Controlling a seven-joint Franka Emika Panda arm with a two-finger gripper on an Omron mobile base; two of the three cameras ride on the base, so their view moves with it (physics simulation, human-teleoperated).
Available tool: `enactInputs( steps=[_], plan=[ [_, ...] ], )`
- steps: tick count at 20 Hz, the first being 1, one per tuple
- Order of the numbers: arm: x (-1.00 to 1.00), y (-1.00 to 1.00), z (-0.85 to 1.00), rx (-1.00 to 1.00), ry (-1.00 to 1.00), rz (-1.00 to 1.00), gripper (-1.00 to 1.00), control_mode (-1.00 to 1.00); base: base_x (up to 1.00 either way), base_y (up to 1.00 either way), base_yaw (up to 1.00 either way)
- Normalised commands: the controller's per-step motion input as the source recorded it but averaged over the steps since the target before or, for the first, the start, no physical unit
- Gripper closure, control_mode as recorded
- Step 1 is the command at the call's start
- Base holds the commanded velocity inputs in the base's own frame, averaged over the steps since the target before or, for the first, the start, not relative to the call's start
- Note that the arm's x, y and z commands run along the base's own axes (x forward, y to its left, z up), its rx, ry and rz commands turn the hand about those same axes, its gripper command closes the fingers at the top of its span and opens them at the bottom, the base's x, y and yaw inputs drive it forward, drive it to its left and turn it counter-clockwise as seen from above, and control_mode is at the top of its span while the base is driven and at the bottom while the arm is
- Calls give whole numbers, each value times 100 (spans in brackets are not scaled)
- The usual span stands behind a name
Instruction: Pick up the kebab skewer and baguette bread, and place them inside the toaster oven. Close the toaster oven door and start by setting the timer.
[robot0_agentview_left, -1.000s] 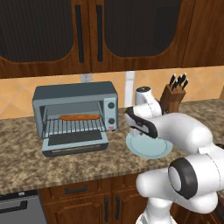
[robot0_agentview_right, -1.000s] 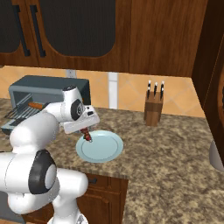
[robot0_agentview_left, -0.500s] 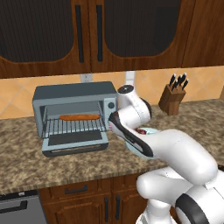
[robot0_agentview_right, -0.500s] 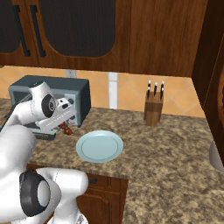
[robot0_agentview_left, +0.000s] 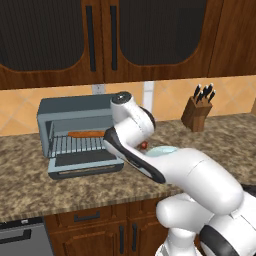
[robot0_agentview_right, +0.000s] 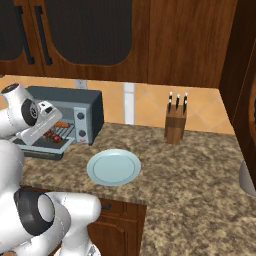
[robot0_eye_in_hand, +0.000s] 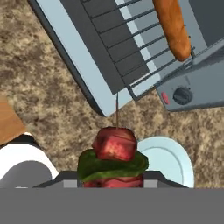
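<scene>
The blue-grey toaster oven (robot0_agentview_left: 75, 112) (robot0_agentview_right: 85, 107) stands at the left of the counter. Its door (robot0_agentview_left: 87, 162) (robot0_eye_in_hand: 74, 48) lies dropped open. The orange-brown baguette bread (robot0_agentview_left: 86, 134) (robot0_agentview_right: 62, 124) (robot0_eye_in_hand: 173, 26) rests on the wire rack inside. My gripper (robot0_agentview_right: 47, 131) (robot0_eye_in_hand: 113, 179) is shut on the kebab skewer (robot0_agentview_right: 54, 135) (robot0_eye_in_hand: 114, 148) (robot0_agentview_left: 144, 145), a stick with red meat and a green chunk. It hovers near the right end of the open door, in front of the oven mouth.
A pale blue plate (robot0_agentview_right: 114, 166) (robot0_agentview_left: 162, 150) (robot0_eye_in_hand: 168, 159) lies on the granite counter right of the oven. A knife block (robot0_agentview_right: 176, 125) (robot0_agentview_left: 197, 112) stands at the back wall. A knob (robot0_eye_in_hand: 181, 95) sits on the oven's right panel. Dark cabinets hang above.
The arm has swung left from above the plate to the front of the toaster oven, carrying the kebab skewer with it. The baguette has stayed on the rack.
</scene>
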Motion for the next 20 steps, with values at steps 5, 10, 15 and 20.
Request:
enactInputs(
  steps=[5,10,15,20],
  plan=[
    [0,82,36,-4,0,22,100,-100,0,0,0],
    [5,86,22,-4,0,22,100,-100,0,0,0],
    [41,31,-3,-1,-3,8,100,-100,0,0,0],
    [52,-6,-24,0,-8,0,100,-100,0,0,0]
  ],
)
